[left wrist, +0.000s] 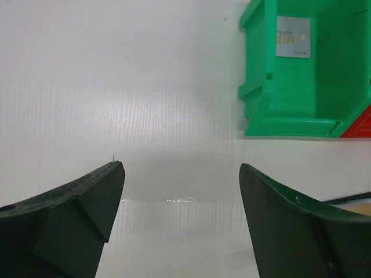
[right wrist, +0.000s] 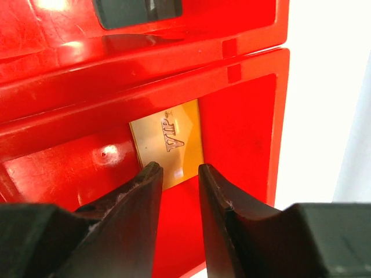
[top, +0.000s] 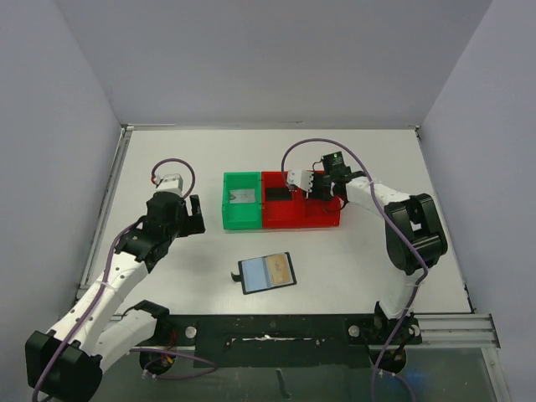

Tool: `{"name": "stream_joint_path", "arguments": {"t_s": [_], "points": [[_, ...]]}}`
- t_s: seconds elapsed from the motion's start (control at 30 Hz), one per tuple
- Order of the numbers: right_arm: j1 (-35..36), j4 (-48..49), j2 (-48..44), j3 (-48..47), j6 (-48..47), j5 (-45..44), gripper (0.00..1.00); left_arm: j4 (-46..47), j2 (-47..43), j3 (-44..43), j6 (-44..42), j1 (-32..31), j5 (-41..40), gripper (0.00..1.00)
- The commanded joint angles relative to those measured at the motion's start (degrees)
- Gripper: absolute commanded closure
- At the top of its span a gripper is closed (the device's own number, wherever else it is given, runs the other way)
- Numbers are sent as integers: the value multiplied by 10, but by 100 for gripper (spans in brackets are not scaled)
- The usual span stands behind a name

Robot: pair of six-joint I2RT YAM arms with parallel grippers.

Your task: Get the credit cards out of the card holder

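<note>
The card holder [top: 268,272] lies unfolded on the table in front of the bins, its inside bluish and tan. A gold card [right wrist: 168,142] marked VIP lies flat on the floor of the red bin [right wrist: 243,116]. My right gripper [right wrist: 178,168] hovers just over its near edge, jaws a little apart and holding nothing. A black card [right wrist: 139,11] lies in the red bin's other compartment. A pale grey card [left wrist: 293,36] rests in the green bin [left wrist: 272,104]. My left gripper [left wrist: 181,167] is wide open above bare table, left of the green bin.
The green bin [top: 242,201] and red bin [top: 322,216] stand side by side at mid-table, with the right gripper [top: 298,182] over the red one. Grey walls close in the table on the left, right and back.
</note>
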State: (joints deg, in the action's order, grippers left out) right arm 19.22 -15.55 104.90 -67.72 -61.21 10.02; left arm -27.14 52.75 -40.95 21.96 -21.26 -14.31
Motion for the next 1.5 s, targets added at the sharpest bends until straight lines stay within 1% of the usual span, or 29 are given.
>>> {"name": "stream_joint_path", "arguments": {"t_s": [0.0, 0.1, 0.2, 0.3, 0.33, 0.37, 0.47, 0.53, 0.6, 0.67, 0.7, 0.73, 0.87, 0.97, 1.03, 1.1, 1.13, 1.2, 1.23, 1.27, 1.3, 1.33, 1.37, 1.4, 1.47], "points": [[4, 20, -2, -22, 12, -5, 67, 31, 4, -13, -8, 3, 11, 20], [4, 42, -21, -21, 32, -8, 67, 31, 9, -14, -9, 2, 14, 20], [9, 63, -61, -20, 63, -3, 65, 31, 12, -14, -9, 3, 19, 20], [18, 109, -125, 3, 121, -3, 63, 31, 9, -15, -9, 3, 22, 20], [20, 134, -150, 17, 153, -5, 59, 31, 8, -14, -9, 3, 23, 20], [24, 160, -190, 36, 202, -9, 55, 33, 6, -14, -9, 2, 25, 20], [28, 228, -277, 95, 349, -35, 47, 38, 0, -10, -10, 3, 35, 20], [28, 247, -331, 130, 460, -53, 41, 41, -2, -9, -11, 4, 42, 20], [22, 241, -380, 167, 570, -51, 34, 43, -3, -8, -11, 5, 46, 20], [20, 232, -422, 200, 667, -49, 23, 44, -2, -8, -11, 6, 50, 19], [19, 219, -442, 214, 719, -52, 14, 45, -1, -8, -11, 6, 52, 19], [18, 206, -458, 229, 792, -52, 1, 45, -1, -8, -11, 6, 53, 19], [11, 205, -502, 301, 975, -23, 2, 50, 0, -5, -11, 7, 61, 18], [9, 269, -515, 375, 1038, 49, 2, 53, 9, -5, -11, 7, 85, 18], [13, 284, -512, 400, 1075, 70, 2, 53, 13, -7, -8, 7, 112, 18], [28, 290, -500, 416, 1106, 84, 2, 60, 11, -6, 19, 7, 160, 19], [38, 286, -493, 419, 1108, 87, 0, 76, 6, 3, 41, 7, 197, 21], [64, 244, -478, 411, 1114, 69, 5, 136, -2, 28, 105, 5, 291, 26], [78, 217, -469, 403, 1117, 52, 9, 181, -3, 55, 144, 1, 328, 31], [96, 193, -465, 396, 1123, 33, 10, 203, -3, 64, 181, -5, 352, 33], [112, 175, -459, 391, 1126, 16, 12, 242, 0, 75, 212, -23, 365, 36], [131, 165, -453, 389, 1130, 0, 14, 260, 4, 83, 233, -45, 365, 38], [148, 157, -443, 387, 1137, -14, 16, 270, 10, 84, 248, -72, 353, 39], [163, 151, -435, 385, 1143, -28, 19, 273, 18, 83, 257, -100, 324, 40], [188, 151, -413, 381, 1152, -42, 28, 271, 43, 75, 268, -156, 284, 44]]}}
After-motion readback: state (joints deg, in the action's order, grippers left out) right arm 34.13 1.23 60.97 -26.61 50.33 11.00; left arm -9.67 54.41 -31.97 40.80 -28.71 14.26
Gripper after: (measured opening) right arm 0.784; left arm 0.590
